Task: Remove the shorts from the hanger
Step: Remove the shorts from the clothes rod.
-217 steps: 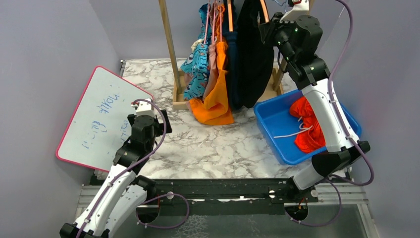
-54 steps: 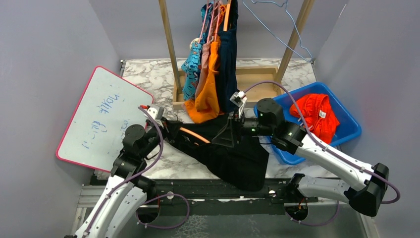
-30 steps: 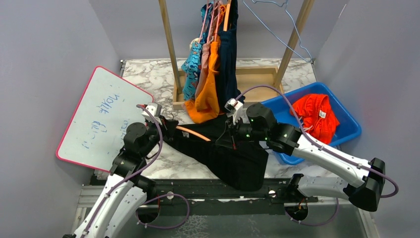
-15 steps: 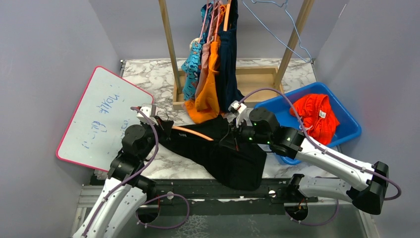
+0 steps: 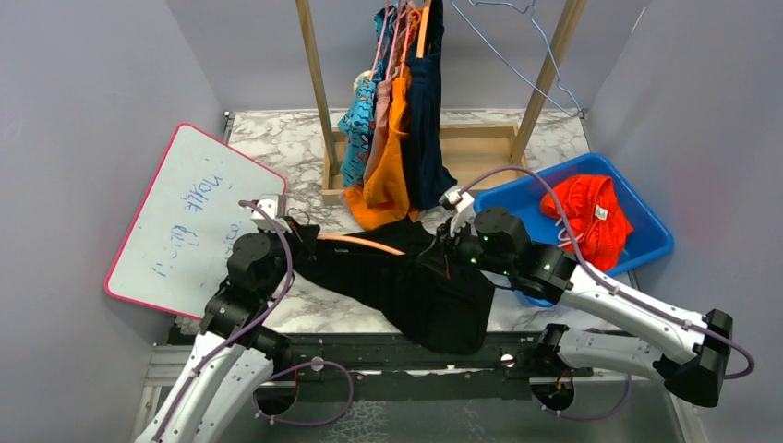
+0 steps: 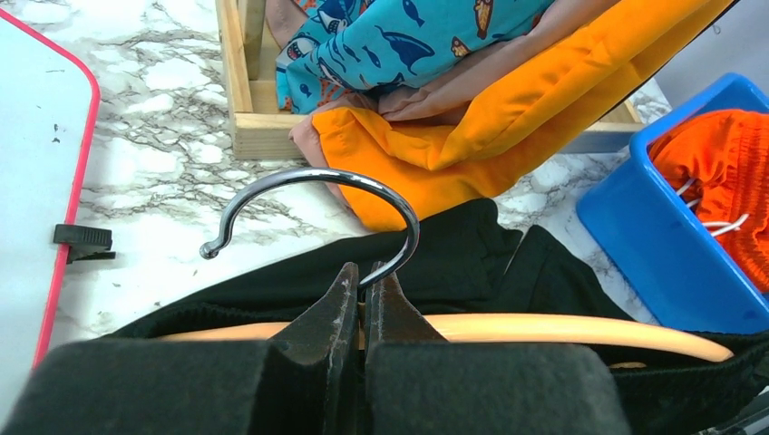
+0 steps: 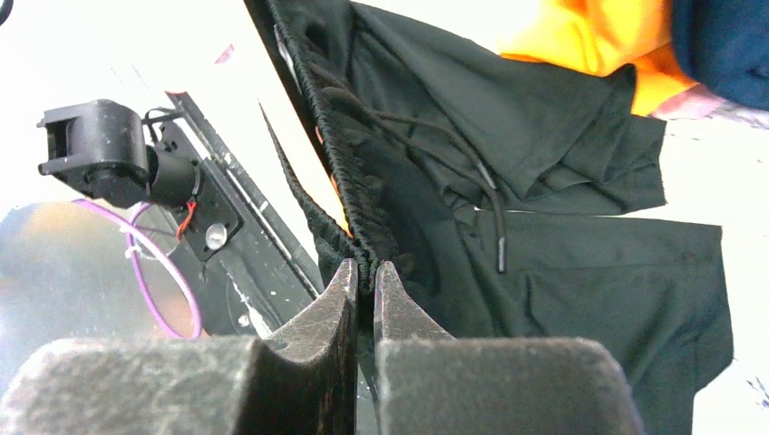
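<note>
Red-orange shorts [image 5: 591,217] heaped inside the blue bin [image 5: 649,229]

Black shorts [image 5: 434,295] now lie on the table [image 5: 286,138]; the right hand [image 7: 363,272] has apparently brought them down from the rack.

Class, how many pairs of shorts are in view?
6: blue-print, pink, orange, navy hanging on the rack; black on the table; red-orange in the bin. Others may be hidden.
</note>
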